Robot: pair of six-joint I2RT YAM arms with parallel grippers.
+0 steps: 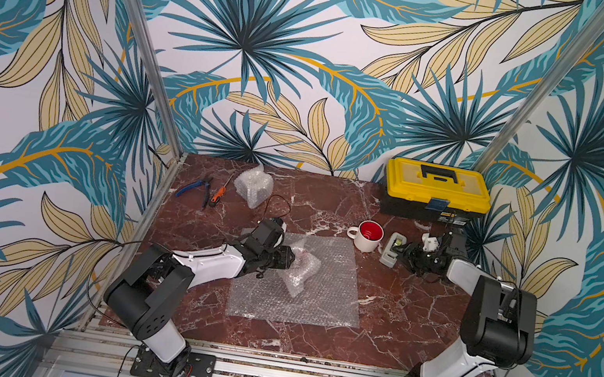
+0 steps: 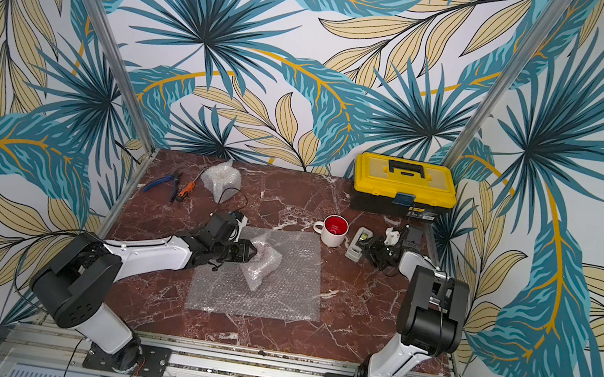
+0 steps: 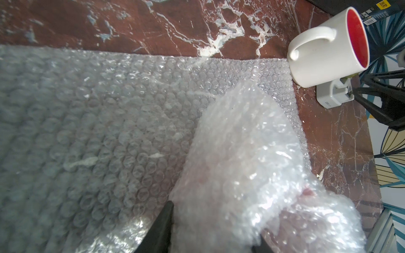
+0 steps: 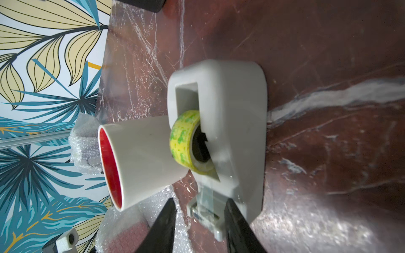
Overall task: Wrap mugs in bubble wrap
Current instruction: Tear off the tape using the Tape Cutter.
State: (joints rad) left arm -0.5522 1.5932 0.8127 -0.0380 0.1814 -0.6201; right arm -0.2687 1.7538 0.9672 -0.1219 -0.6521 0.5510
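A bubble wrap sheet point(image 1: 315, 302) lies mid-worktop point(image 1: 392, 335), with a wrapped bundle point(image 1: 302, 269), probably holding a mug, on its middle. Just past the sheet's far right corner stands an unwrapped mug point(image 1: 366, 240), the tape dispenser point(image 1: 390, 253) just right of it, the toolbox point(image 1: 435, 192) behind; another bundle point(image 1: 253, 186) sits back left

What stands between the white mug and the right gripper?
The grey tape dispenser stands there, close beside the mug; the right gripper straddles its cutter end. Both top views show it, the right wrist view too.

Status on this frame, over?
Left gripper: jaws part open on wrapped bundle. Right gripper: jaws open astride tape dispenser cutter end. White mug unwrapped, close beside dispenser.
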